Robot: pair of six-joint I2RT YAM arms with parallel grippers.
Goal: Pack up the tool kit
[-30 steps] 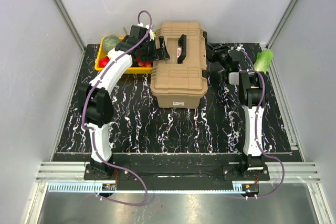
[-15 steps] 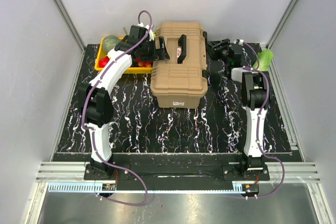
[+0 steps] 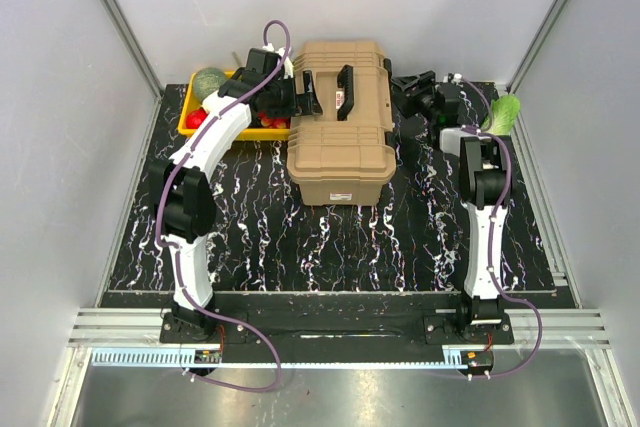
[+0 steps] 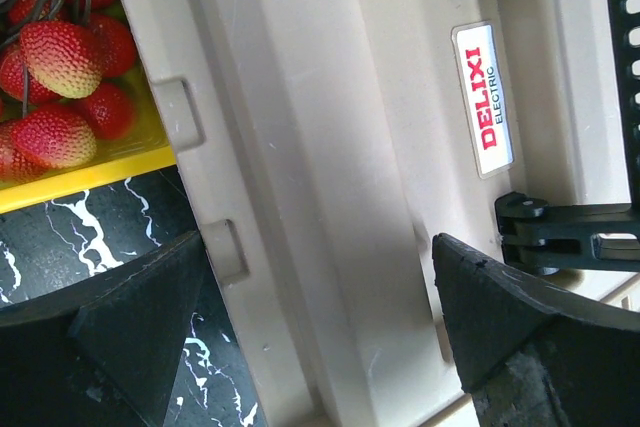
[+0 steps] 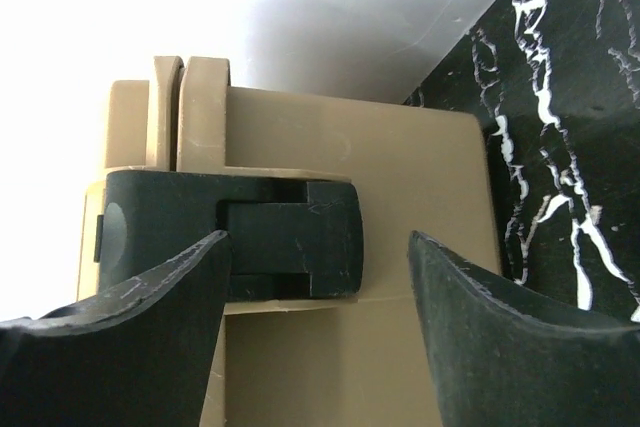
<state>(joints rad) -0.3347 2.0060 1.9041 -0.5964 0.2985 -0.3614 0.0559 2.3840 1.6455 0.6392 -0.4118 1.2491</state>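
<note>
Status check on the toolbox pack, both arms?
Left gripper open, straddling left edge of toolbox. Right gripper open, facing black side latch. Lid down. Yellow crate close beside left gripper.

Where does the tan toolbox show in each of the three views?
Top external: toolbox at centre back.
Left wrist: toolbox lid fills most of the frame.
Right wrist: toolbox end with black latch, centre left.
Shared landmark: black marbled mat.
</note>
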